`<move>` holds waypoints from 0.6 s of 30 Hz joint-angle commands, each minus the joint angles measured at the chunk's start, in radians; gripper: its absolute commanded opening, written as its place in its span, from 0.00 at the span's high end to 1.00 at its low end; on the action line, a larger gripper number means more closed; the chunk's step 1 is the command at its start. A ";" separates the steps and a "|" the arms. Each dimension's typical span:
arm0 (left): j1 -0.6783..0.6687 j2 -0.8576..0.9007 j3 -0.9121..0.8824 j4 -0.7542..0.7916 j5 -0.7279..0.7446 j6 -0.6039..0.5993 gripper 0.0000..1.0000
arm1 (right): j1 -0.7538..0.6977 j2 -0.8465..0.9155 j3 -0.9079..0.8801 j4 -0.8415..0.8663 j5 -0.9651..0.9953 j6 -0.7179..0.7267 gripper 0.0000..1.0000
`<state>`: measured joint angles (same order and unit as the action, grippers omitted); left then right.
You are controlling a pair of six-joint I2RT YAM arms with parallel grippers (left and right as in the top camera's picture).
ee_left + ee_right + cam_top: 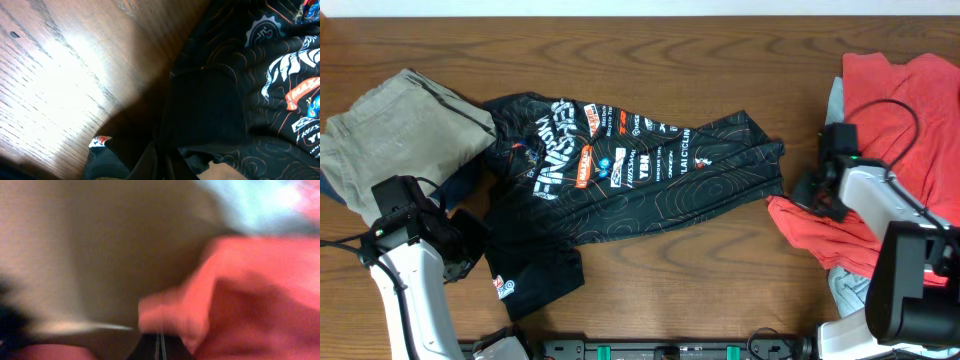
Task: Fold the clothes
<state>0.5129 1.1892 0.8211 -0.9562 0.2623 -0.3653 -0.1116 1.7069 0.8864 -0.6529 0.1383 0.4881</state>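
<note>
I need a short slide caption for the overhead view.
Black jersey lies unfolded on wooden table between khaki garment and red shirt.

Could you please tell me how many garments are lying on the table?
4: a khaki garment far left, a black jersey in the middle, a red shirt at right over a light-blue shirt. More may hide underneath.

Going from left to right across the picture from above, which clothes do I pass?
tan bundle → black jersey → red shirt
</note>
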 commanded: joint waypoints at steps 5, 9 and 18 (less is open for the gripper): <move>0.006 0.001 0.014 0.000 -0.010 0.005 0.94 | -0.248 0.051 -0.031 -0.104 0.264 0.226 0.91; 0.006 0.001 0.014 0.000 -0.010 0.005 0.94 | -0.420 0.051 -0.008 -0.072 0.291 0.234 0.87; 0.006 0.001 0.014 0.000 -0.010 0.002 0.94 | -0.605 0.051 0.191 -0.057 -0.279 -0.059 0.94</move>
<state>0.5129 1.1892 0.8211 -0.9539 0.2619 -0.3653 -0.7139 1.7607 1.0092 -0.7353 0.1921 0.6296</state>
